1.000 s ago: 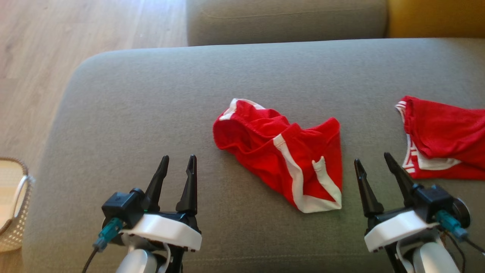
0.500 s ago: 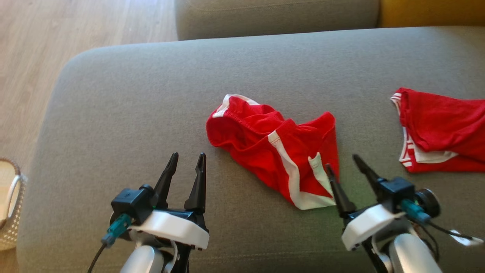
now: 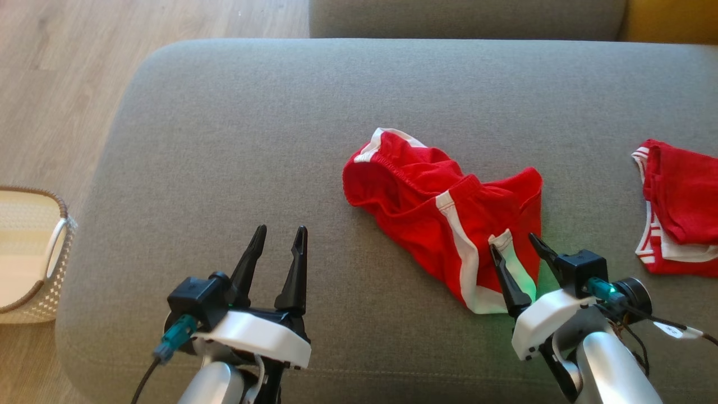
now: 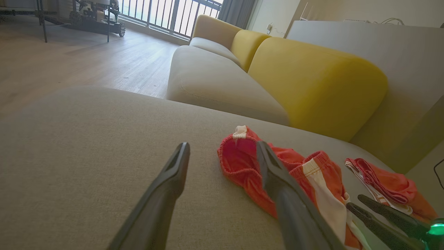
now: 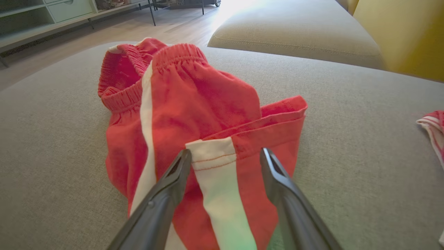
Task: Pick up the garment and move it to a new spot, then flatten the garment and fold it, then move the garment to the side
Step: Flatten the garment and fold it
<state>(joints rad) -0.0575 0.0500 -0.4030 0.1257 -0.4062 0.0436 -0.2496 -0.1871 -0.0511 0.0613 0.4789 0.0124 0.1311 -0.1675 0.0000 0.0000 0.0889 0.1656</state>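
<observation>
The garment (image 3: 443, 219) is a pair of red shorts with white side stripes, lying crumpled on the grey sofa cushion (image 3: 235, 134). In the right wrist view the garment (image 5: 194, 104) spreads ahead, its white-striped hem lying between the fingers. My right gripper (image 3: 513, 247) hovers open over the garment's near right hem, holding nothing. My left gripper (image 3: 280, 238) stands open above bare cushion to the garment's left, and in the left wrist view the garment (image 4: 242, 163) starts between its fingers (image 4: 173, 173) and runs behind the right one.
A second red-and-white garment (image 3: 679, 207) lies at the cushion's right edge. A woven basket (image 3: 31, 252) stands on the wooden floor (image 3: 56, 84) to the left. A yellow backrest (image 4: 312, 80) and another grey cushion (image 4: 215, 80) lie beyond.
My right gripper has moved left and forward onto the garment's near hem. The left gripper has barely shifted. The camera has turned, so the whole scene has slid sideways.
</observation>
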